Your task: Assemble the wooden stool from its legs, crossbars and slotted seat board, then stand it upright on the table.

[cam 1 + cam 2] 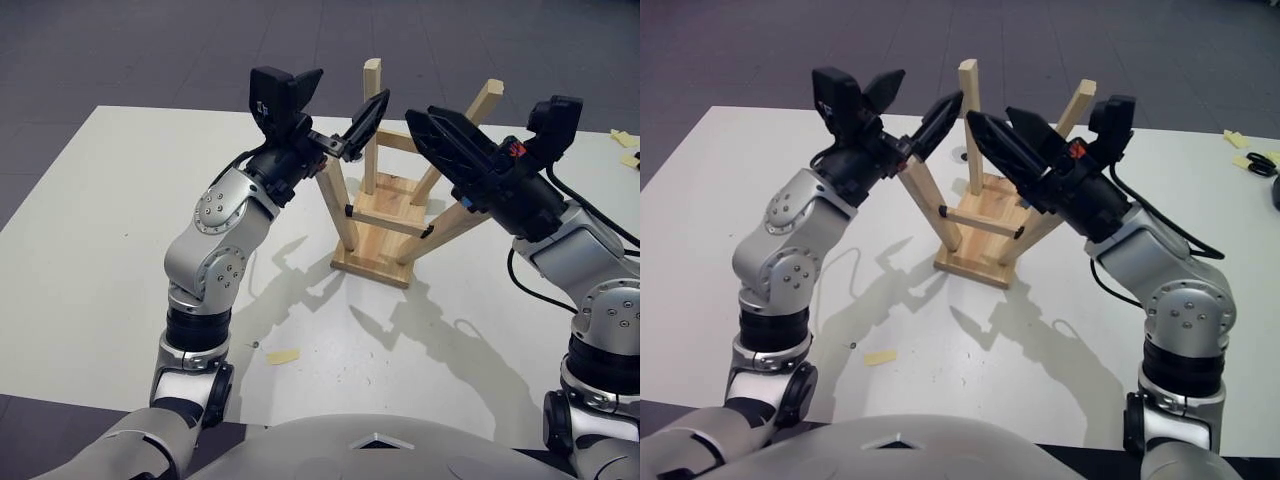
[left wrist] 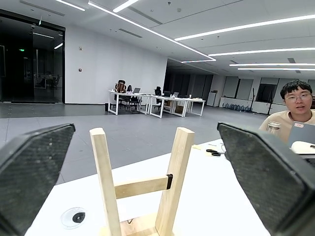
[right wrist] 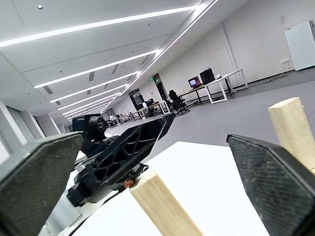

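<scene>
Stool (image 1: 388, 222) sits upside down near the middle of the worktop (image 1: 120, 200) — seat board (image 1: 372, 265) flat on the surface, legs splayed upward, crossbars joining them. It looks assembled, so what seems to remain is turning it over onto its feet.

The left claw (image 1: 350, 88) is spread wide beside the top of the near-left leg (image 1: 337, 205) and pinches nothing. The right claw (image 1: 990, 114) is likewise spread, above the legs on the right side, also empty. The two claws hang close to each other over the stool.

The risks, as I judge them:
- A grip on one leg alone would lever that joint when lifted, and the leg could pull out of its slot or the crossbar (image 1: 400, 140) could pop free.
- The legs lean outward, so pads closing on them may slide up and off.
- Unequal lifting by the two arms would twist the frame.
- With the claws so near, a turn could knock one against the other — or tip the stool sideways onto the worktop.
</scene>
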Motion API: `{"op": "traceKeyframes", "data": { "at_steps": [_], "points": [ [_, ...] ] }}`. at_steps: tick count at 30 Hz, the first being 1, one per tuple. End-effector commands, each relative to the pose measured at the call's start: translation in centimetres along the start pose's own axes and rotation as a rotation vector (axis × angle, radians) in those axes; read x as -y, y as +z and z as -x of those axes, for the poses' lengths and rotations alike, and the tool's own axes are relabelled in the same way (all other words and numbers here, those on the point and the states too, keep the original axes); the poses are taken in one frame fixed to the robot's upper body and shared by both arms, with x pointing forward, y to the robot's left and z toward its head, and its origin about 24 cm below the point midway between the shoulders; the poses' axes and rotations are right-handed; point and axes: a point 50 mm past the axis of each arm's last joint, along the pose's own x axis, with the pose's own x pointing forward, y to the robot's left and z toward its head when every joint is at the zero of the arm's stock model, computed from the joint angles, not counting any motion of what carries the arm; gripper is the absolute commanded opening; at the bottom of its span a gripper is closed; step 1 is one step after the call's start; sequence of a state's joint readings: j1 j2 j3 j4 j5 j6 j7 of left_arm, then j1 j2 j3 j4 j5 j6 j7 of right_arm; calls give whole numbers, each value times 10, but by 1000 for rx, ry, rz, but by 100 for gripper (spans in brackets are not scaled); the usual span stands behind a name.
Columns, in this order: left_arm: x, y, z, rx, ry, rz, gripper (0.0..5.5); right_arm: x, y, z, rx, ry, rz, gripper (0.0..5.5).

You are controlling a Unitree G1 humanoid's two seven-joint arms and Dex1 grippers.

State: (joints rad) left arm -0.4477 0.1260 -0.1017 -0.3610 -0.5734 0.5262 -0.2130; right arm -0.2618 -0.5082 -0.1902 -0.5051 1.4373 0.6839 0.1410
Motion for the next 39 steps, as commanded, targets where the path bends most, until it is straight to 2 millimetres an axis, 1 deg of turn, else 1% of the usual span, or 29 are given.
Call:
{"op": "traceKeyframes", "data": {
  "at_steps": [1,3,5,7,8,9,10,12,13,14,16,17,18,20,21,25,29,31,33,36,37,38,39],
  "points": [
    [-8,-31,3,-154,66,70,537,0,21,-16,162,20,-95,540],
    [-14,-12,-1,-82,85,68,537,0,39,-17,261,42,-158,540],
    [-19,17,-1,20,83,87,537,6,57,-11,351,37,-211,540],
    [-24,44,3,121,90,115,537,17,70,0,424,-17,-247,540],
    [-29,54,8,165,110,132,537,26,71,8,442,-73,-246,540],
    [-34,59,13,184,146,138,537,36,70,16,444,-144,-229,540],
    [-40,59,18,176,193,132,537,46,66,23,426,-222,-200,540],
    [-52,38,34,64,315,85,537,57,50,38,346,-326,-138,540],
    [-53,25,41,-2,349,52,537,60,42,44,312,-350,-130,540],
    [-50,12,48,-65,367,38,537,62,34,51,278,-360,-136,540],
    [-38,-7,59,-149,353,34,537,66,21,67,223,-365,-173,540],
    [-33,-12,63,-174,349,35,537,69,17,75,207,-380,-182,540],
    [-28,-17,67,-190,343,47,537,76,13,85,197,-438,-172,540],
    [-25,-22,73,-216,349,48,537,85,7,101,179,-515,-168,540],
    [-24,-23,75,-212,355,69,537,83,3,105,142,-505,-171,540],
    [-15,-24,67,-205,312,80,537,70,-19,111,-36,-404,-204,540],
    [-18,-25,69,-217,319,63,537,73,-27,124,-129,-410,-193,540],
    [-19,-25,68,-220,313,61,537,70,-27,122,-143,-376,-194,540],
    [-9,-24,62,-212,240,84,537,65,-27,106,-121,-329,-182,540],
    [14,-23,52,-208,87,107,537,54,-26,75,-89,-222,-164,540],
    [18,-24,51,-222,61,100,537,53,-26,69,-81,-206,-161,540],
    [18,-26,51,-236,52,100,537,53,-26,66,-79,-203,-154,540],
    [14,-28,53,-252,63,88,537,55,-26,65,-77,-210,-150,540]
  ]
}}
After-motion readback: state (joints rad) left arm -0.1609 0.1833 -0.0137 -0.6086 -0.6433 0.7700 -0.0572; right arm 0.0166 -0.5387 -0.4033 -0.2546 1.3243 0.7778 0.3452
